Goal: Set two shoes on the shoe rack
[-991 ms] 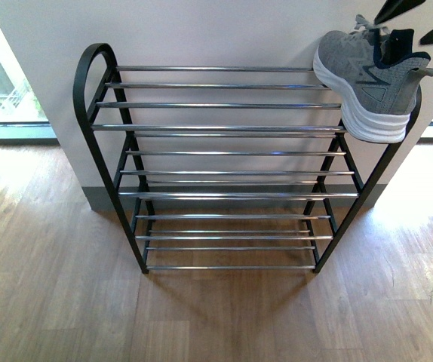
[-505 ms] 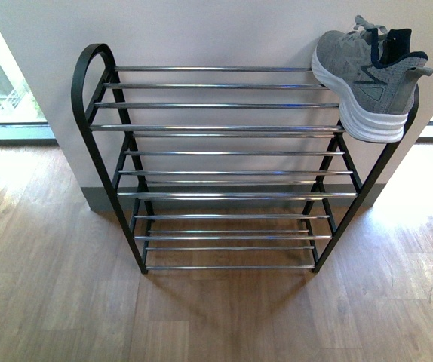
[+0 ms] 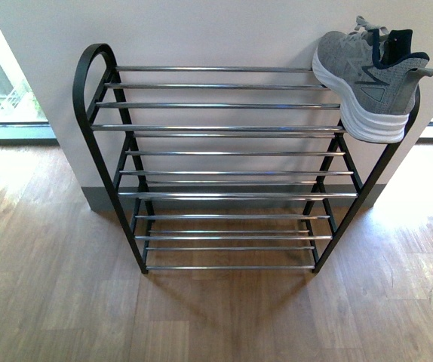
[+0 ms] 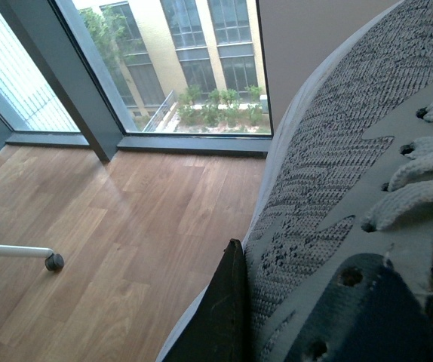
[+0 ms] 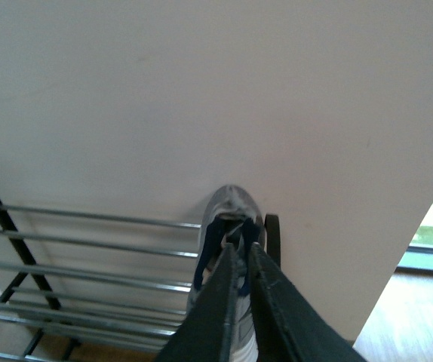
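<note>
Change: R gripper was right by the heel of shoe 1 a sec ago; it's now gone from your front view, and shoe 1 sits where it was.
Meaning: I'd read that as shoe 1 let go and placed, so you're about halfway; shoe 2 is left to do.
Shoe 1 pos: top tier of the shoe rack, far right end, toe twd the wall, heel sticking out past the front bar. Looks stable, but check that overhang.
R gripper: backed off above and behind shoe 1, fingers narrow, nearly touching, holding nothing.
Shoe 2 pos: fills your L wrist view, up off the floor, nowhere near the rack in that view.
L gripper: only one dark finger shows, pressed vs the mesh side; looks clamped on shoe 2, other finger hidden.
Count, shoes: 2 (1 on the rack, 1 w/ the L arm).
Count, racks: 1, w/ 4 tiers; the lower 3 show no shoes.
Count, grippers: 2, neither in the front view.
Next, prob: bring shoe 2 to the top tier, beside shoe 1.
</note>
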Controlling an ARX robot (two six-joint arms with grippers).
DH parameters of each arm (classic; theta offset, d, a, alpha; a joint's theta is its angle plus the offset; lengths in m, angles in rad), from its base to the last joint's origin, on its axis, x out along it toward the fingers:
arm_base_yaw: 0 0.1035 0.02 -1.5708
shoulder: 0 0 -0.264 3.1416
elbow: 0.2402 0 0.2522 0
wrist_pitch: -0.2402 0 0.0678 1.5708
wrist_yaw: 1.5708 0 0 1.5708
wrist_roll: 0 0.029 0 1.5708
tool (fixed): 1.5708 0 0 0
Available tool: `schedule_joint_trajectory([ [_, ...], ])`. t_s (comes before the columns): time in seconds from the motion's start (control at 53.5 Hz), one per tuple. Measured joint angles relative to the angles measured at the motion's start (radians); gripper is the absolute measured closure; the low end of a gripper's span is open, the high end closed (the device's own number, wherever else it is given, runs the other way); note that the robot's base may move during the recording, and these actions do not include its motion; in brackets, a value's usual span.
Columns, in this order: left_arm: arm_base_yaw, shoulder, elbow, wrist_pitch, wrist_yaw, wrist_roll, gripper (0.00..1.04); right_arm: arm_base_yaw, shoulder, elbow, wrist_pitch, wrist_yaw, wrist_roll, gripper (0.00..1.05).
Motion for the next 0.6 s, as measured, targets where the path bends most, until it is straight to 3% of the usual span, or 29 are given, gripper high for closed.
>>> schedule_joint_trajectory([
  [0.037, 0.000, 0.000, 0.000, 0.000, 0.000, 0.000, 1.03, 0.009, -0.019, -0.032, 0.009, 0.006, -0.003, 1.03],
  [0.486, 0.000, 0.000, 0.000, 0.000, 0.000, 0.000, 1.03, 0.098, -0.307, -0.341, 0.030, 0.087, 0.003, 1.03],
  [0.599, 0.000, 0.000, 0.000, 0.000, 0.000, 0.000, 1.03, 0.163, -0.394, -0.395, -0.007, 0.154, 0.004, 1.03],
])
